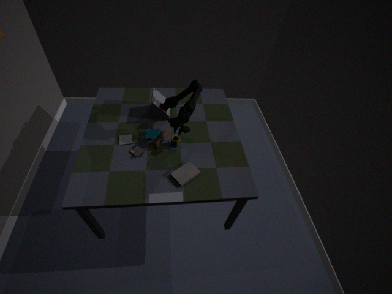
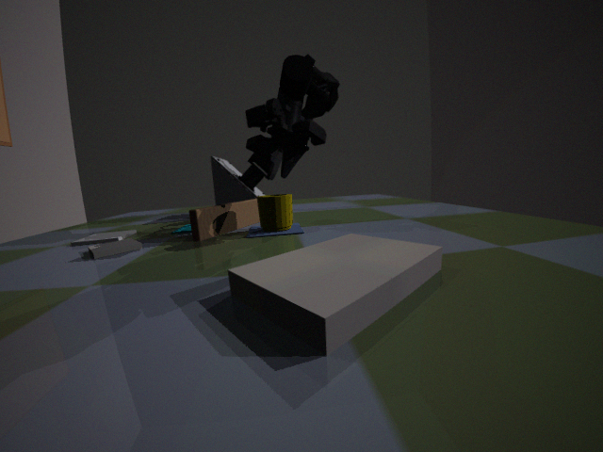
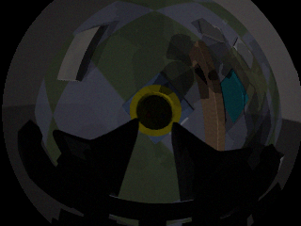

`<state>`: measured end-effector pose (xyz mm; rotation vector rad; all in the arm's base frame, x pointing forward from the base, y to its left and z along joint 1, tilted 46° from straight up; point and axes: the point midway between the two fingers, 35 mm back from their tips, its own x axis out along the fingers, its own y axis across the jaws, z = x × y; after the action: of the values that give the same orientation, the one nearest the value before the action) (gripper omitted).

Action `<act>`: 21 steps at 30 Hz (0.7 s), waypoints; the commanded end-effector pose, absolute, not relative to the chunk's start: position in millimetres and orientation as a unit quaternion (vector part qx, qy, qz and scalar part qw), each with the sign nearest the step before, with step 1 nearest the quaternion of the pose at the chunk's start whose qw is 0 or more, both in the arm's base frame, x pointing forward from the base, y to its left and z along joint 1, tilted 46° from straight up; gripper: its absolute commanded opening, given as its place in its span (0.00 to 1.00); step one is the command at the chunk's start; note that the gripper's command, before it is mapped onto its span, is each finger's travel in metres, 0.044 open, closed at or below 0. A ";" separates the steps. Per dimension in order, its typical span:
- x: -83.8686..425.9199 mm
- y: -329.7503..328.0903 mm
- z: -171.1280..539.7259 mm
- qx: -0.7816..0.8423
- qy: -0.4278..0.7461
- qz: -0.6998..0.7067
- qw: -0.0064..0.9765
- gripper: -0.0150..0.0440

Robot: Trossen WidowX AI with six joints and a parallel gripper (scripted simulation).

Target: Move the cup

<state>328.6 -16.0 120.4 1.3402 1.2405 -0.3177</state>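
Green-and-grey checkered table (image 1: 126, 186) (image 2: 486, 292) under dim light. Yellow cylindrical cup (image 1: 175, 141) (image 2: 275, 212) upright on blue square pad (image 1: 179, 147) (image 2: 275, 234) (image 3: 160, 79). Black parallel-jaw gripper (image 1: 176, 133) (image 2: 278, 176) (image 3: 156, 124) above, jaws partly apart, nothing held. Risk: narrow gap could make fingertips strike rim on descent, tipping cup, spilling marbles. Brown wooden barrier (image 1: 162, 138) (image 2: 219, 221) (image 3: 213, 105), left of cup, could snag low carry toward teal pad (image 1: 152, 134) (image 2: 183, 229) (image 3: 234, 96).

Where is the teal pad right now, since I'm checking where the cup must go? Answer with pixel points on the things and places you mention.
In the top view, the teal pad (image 1: 152, 134) (image 3: 234, 96) lies left of the yellow cup (image 1: 175, 141) (image 2: 275, 212) (image 3: 134, 110), just beyond the brown block (image 1: 162, 138) (image 2: 214, 221) (image 3: 213, 113).
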 end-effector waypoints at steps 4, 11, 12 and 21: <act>314.6 -20.0 104.2 0.718 0.586 -0.272 0.259 0.54; 315.8 -20.3 104.2 0.718 0.586 -0.272 0.259 0.54; 315.8 -20.3 104.2 0.718 0.586 -0.272 0.259 0.54; 317.2 -16.7 100.2 0.718 0.586 -0.272 0.259 0.54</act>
<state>316.2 -19.4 102.9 1.9375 1.5839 -0.7342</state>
